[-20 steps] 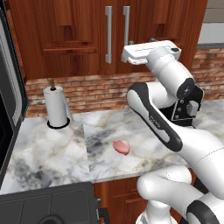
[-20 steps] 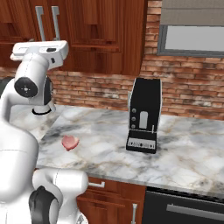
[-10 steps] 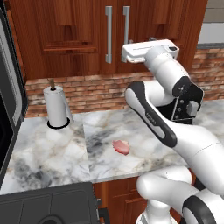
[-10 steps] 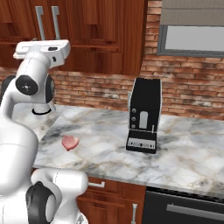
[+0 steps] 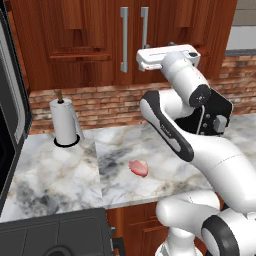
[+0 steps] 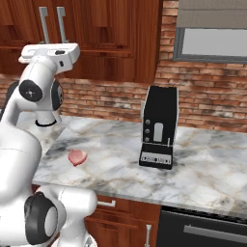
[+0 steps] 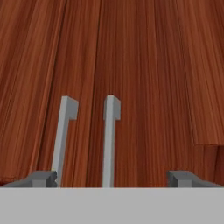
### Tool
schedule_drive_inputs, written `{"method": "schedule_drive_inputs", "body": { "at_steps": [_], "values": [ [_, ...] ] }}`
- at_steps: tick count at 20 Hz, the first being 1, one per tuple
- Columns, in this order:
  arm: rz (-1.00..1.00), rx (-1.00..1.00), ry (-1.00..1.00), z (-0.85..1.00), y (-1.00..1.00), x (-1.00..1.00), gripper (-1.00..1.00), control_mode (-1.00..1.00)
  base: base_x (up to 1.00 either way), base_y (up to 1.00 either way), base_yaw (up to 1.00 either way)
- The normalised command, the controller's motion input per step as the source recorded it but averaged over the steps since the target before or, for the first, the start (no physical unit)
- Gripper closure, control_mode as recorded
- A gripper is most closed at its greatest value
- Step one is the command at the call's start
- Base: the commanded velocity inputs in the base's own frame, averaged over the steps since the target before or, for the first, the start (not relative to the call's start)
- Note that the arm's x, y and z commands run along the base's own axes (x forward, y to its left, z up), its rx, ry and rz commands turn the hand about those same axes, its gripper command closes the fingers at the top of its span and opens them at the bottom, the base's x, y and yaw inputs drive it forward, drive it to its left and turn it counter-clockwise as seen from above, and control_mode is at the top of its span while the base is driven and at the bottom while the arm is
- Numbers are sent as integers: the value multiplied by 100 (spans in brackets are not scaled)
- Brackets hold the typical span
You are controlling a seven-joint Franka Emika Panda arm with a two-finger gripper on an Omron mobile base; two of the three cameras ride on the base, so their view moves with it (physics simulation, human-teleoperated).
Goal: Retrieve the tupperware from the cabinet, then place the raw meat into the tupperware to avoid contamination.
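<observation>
1. The cabinet [image 5: 100, 45] is standing shut above the bench, its two silver bar handles [image 7: 109, 140] side by side; the tupperware is presumably hiding inside, unseen
2. The claw [image 7: 111, 177] is facing the doors near those handles, its jaws spread wide and holding nothing
3. The step in hand looks like opening a door; the next move is calling for lining up on one handle and closing around it
4. The raw meat [image 5: 138, 167] is lying bare on the marble bench [image 5: 60, 175], well apart from the paper-towel roll [image 5: 64, 121] and the black coffee machine [image 6: 159, 126], with a brick wall [image 6: 116, 99] running behind
</observation>
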Motion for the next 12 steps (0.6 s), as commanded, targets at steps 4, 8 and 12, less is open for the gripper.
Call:
{"method": "schedule_drive_inputs", "body": {
  "at_steps": [4, 8, 12],
  "values": [
    [0, 0, 0, -3, 2, 22, -100, -100, 0, 0, 0],
    [0, 0, 0, -1, 3, 23, -100, -100, 0, 0, 0],
    [0, 0, 0, 0, 0, 21, -100, -100, 0, 0, 0]
  ]
}}
